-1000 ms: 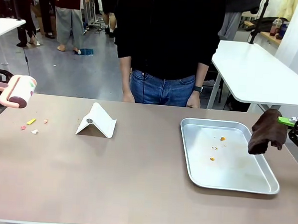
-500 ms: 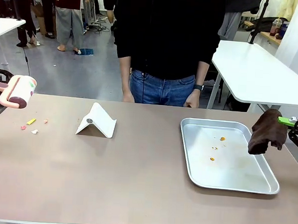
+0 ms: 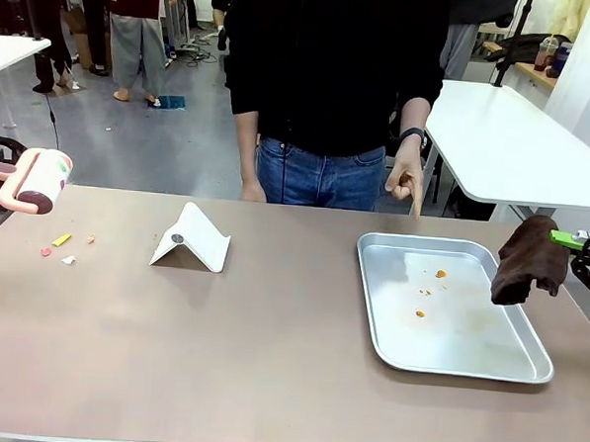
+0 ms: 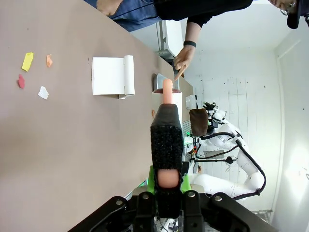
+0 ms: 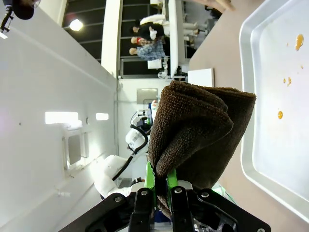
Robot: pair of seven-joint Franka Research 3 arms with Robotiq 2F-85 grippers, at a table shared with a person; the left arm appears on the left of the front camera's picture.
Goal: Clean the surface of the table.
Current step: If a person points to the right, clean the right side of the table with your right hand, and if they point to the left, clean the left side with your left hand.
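Scraps [image 3: 61, 239] dot the table [image 3: 268, 358] that spans between us and a person; crumbs [image 3: 420, 313] lie in the tray [image 3: 370, 304]. Our left end effector [image 4: 166, 182] clamps a roller [image 3: 35, 180], our right end effector [image 5: 161, 187] grips a cloth [image 3: 524, 258] beside the tray. The person's hand [image 3: 406, 177] points downward above the tray's far edge.

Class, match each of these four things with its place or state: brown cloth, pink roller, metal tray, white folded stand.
Things:
1 brown cloth
2 pink roller
3 metal tray
4 white folded stand

Places or states:
A holds orange crumbs
B in the left gripper
C in the right gripper
D on the table, between paper scraps and tray

Pairs: 1-C, 2-B, 3-A, 4-D
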